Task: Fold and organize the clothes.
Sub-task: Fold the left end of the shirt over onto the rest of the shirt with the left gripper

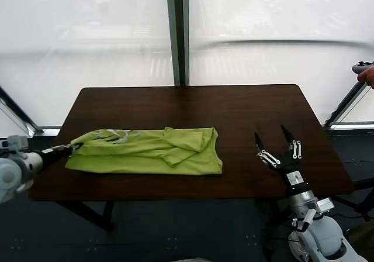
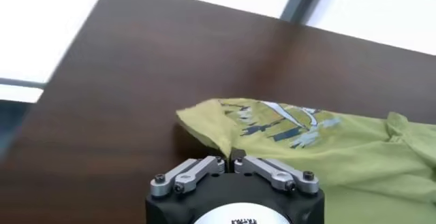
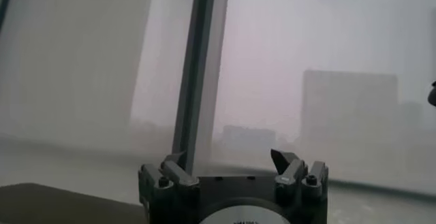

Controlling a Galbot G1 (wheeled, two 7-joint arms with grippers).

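Observation:
A lime-green T-shirt (image 1: 146, 151) lies partly folded along the near half of the dark wooden table (image 1: 193, 107), its white graphic (image 1: 114, 135) facing up near the left end. My left gripper (image 1: 74, 148) is at that left end, shut on the shirt's edge; in the left wrist view the green cloth (image 2: 327, 147) runs into the closed jaws of the left gripper (image 2: 229, 156). My right gripper (image 1: 273, 139) stands over the table's near right part, open and empty, well clear of the shirt. In the right wrist view the right gripper (image 3: 228, 156) faces the window.
Frosted window panels with a dark post (image 1: 177, 34) stand behind the table. A person's hand holding a controller (image 1: 365, 72) shows at the far right edge. Bare tabletop lies behind the shirt and to its right.

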